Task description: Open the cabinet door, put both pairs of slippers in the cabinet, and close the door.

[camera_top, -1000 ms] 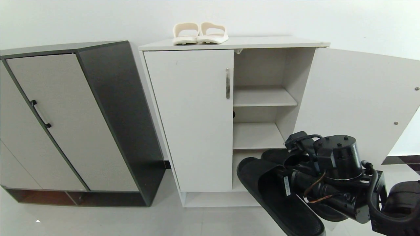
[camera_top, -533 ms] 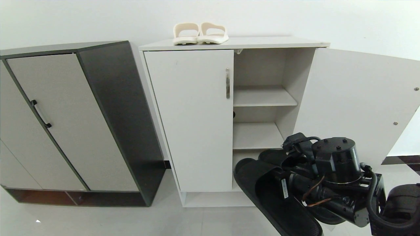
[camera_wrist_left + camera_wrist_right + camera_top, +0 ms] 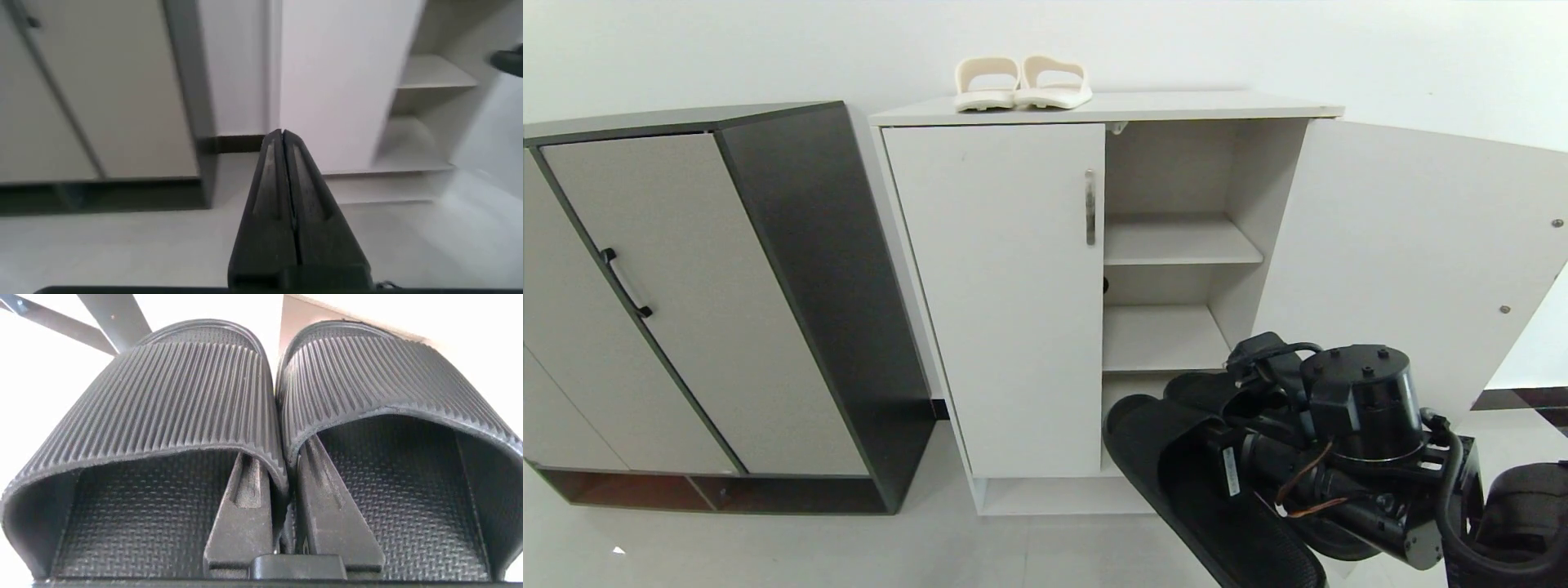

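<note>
A pair of black slippers (image 3: 1192,482) hangs side by side in front of the lowest opening of the white cabinet (image 3: 1005,286). My right gripper (image 3: 1235,457) is shut on them; in the right wrist view its fingers (image 3: 245,506) pinch the two adjoining inner straps of the black slippers (image 3: 196,400), the right gripper (image 3: 279,469) centred between them. A beige pair of slippers (image 3: 1021,82) rests on the cabinet top. The right door (image 3: 1405,253) is swung wide open; the left door (image 3: 1005,327) is closed. My left gripper (image 3: 283,137) is shut and holds nothing, above the floor facing the cabinet.
Two bare shelves (image 3: 1176,241) (image 3: 1164,336) show inside the open half. A dark grey cabinet (image 3: 686,302) with a black handle stands to the left, close beside the white one. Pale floor (image 3: 1045,547) lies in front.
The right gripper and the black slippers have edged slightly left, toward the cabinet opening. My left gripper has moved lower; everything else stays as it was.
</note>
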Controlling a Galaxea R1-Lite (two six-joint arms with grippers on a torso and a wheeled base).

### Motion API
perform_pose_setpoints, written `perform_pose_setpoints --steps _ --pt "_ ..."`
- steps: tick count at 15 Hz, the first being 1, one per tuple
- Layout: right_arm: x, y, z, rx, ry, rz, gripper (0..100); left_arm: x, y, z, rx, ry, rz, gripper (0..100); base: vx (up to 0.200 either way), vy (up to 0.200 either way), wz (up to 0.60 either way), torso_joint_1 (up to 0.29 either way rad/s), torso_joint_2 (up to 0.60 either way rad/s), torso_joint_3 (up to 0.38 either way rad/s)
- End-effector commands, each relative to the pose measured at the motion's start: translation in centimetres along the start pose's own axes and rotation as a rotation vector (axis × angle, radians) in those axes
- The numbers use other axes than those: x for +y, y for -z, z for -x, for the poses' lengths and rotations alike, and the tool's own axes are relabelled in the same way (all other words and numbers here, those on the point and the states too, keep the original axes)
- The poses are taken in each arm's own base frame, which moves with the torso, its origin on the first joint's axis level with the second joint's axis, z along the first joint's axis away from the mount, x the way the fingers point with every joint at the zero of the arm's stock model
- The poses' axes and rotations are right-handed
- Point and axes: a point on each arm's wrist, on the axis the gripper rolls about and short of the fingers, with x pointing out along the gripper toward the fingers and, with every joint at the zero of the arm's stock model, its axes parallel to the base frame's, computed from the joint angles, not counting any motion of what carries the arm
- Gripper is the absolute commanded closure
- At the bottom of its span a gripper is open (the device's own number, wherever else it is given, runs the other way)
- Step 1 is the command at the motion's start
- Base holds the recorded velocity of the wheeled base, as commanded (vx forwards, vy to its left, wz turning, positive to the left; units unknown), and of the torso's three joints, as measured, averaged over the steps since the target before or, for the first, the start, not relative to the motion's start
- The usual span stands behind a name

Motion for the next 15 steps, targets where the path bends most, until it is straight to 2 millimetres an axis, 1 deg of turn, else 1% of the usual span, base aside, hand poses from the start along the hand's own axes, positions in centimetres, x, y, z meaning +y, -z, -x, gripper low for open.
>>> perform_pose_setpoints --steps 1,3,5,9,13,15 --pt "0.1 -0.2 0.1 -0.012 -0.004 -0.003 100 -0.1 0.1 0.2 -0.024 0.013 0.006 100 0.000 0.000 0.00 0.000 0.00 0.000" --pt "0.4 -0.9 -0.3 -0.044 0.025 -0.013 100 -0.1 0.1 0.2 -0.024 0.015 0.013 100 0.000 0.000 0.00 0.000 0.00 0.000" --pt "0.7 -0.9 -1.0 -0.045 0.045 -0.016 100 -0.1 0.1 0.2 -0.024 0.016 0.012 100 0.000 0.000 0.00 0.000 0.00 0.000" --pt "1.1 -0.4 -1.8 -0.025 0.067 -0.007 100 -0.1 0.1 0.2 -0.024 0.016 0.012 100 0.000 0.000 0.00 0.000 0.00 0.000" --pt "1.5 -0.1 -2.1 -0.020 0.089 0.000 100 -0.1 0.1 0.2 -0.024 0.016 0.012 100 0.000 -0.200 0.00 -0.001 0.00 0.004" --pt "1.9 0.0 -2.6 -0.018 0.094 -0.020 100 -0.1 0.1 0.2 -0.024 0.016 0.012 100 0.000 -0.200 0.00 0.005 0.00 0.005"
